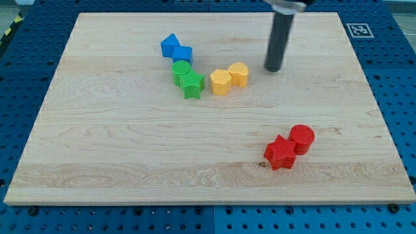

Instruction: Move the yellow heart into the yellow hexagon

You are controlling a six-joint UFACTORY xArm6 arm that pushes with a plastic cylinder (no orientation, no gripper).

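Observation:
Two yellow blocks sit side by side near the board's middle, touching. The one on the view's left (pixel 221 82) looks like the yellow hexagon. The one on the view's right (pixel 239 74) looks like the yellow heart. My tip (pixel 273 68) rests on the board to the right of the yellow heart, a short gap away, not touching it. The dark rod rises from it toward the view's top.
Two blue blocks (pixel 170 45) (pixel 183 54) touch at the upper left of the yellows. A green cylinder (pixel 181 69) and green star (pixel 192 84) touch below them. A red star (pixel 280 153) and red cylinder (pixel 302 138) touch at the lower right. The wooden board (pixel 97 143) lies on a blue pegboard.

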